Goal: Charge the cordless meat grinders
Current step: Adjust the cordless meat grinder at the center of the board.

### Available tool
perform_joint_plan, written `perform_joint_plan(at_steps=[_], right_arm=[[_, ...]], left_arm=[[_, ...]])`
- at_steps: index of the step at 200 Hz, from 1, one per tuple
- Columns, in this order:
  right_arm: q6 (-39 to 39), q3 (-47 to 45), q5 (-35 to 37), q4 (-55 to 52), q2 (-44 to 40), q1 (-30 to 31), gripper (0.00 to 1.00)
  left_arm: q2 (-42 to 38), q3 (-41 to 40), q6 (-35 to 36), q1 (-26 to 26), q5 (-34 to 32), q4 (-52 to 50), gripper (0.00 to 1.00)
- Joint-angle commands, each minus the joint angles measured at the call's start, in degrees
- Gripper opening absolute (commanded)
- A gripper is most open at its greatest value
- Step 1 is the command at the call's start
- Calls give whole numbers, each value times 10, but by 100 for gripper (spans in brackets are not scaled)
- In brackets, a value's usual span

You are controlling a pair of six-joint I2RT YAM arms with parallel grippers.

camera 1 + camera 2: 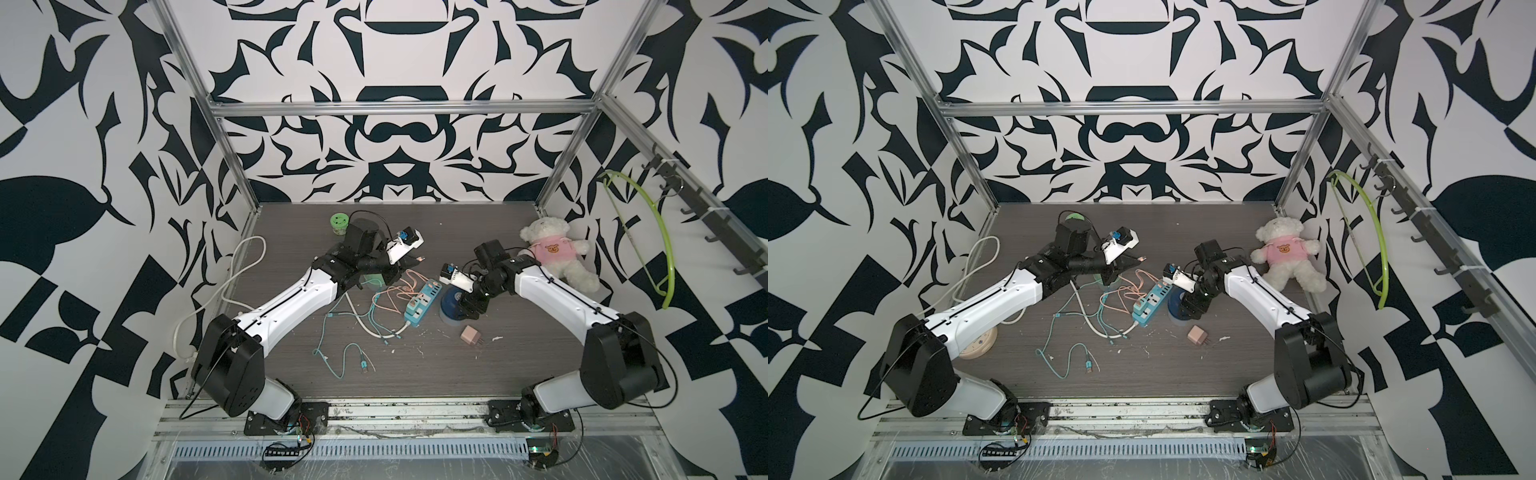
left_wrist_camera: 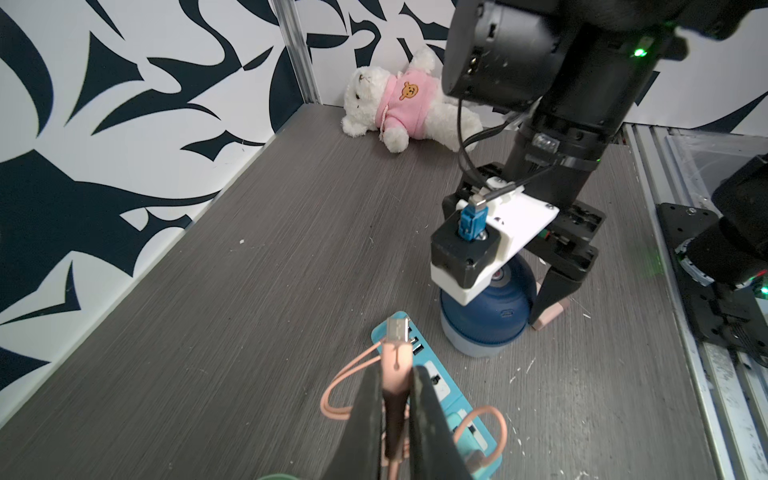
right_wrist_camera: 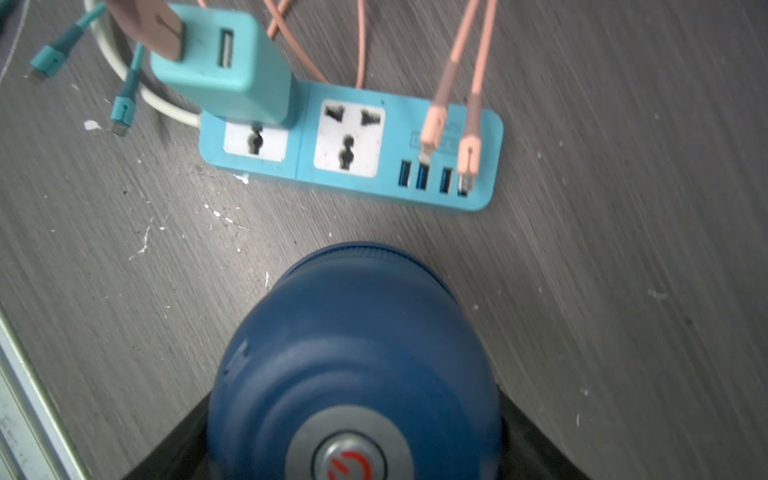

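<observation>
**Pink plug clamped on the left, blue grinder between the right jaws**

Starting at the table's [image 1: 415,374] left edge, we are seeing a white cord [image 1: 245,266] looping along it. A small green jar [image 1: 340,224] is standing near the back edge. The mint green grinder [image 1: 372,281] is sitting left of the middle, mostly hidden beneath the left arm.

The left gripper [image 2: 395,399] is hanging above the table's middle, its fingers clamping a pink plug [image 2: 395,353] with the metal tip pointing outward.

Teal cables [image 3: 124,109] are lying tangled around the middle. The blue power strip [image 1: 424,303] is lying there too. A teal adapter [image 3: 224,62] is sitting in one of its sockets, and two more pink cable ends [image 3: 469,145] are resting across its USB end.

Just right of the strip, the dark blue grinder [image 3: 353,353] is standing upright, button up. The right gripper [image 1: 467,313] is reaching down over it, jaws spread wide on either side of the dome. We cannot tell whether they are pressing it.

A pink charger block [image 1: 470,335] is lying near the grinder, toward the front edge. A teddy bear [image 1: 552,257] is lying in the back right corner.
</observation>
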Motion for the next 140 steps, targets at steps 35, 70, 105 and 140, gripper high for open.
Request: perform_joint_plan(at_steps=[35,70,105,140], right_arm=[[110,-23,70,16,-43,-13,65],[115,-18,63,27,-36,-13,80],[108,-6,30,23,-65,-14,99],[116,12,-22,-9,-135,-24,99]], left_arm=[[21,27,16,-3,12,-37,7],[31,35,24,-4,14,-39,7],[43,45,28,-5,16,-37,7],[59,61,35,-5,20,-39,7]])
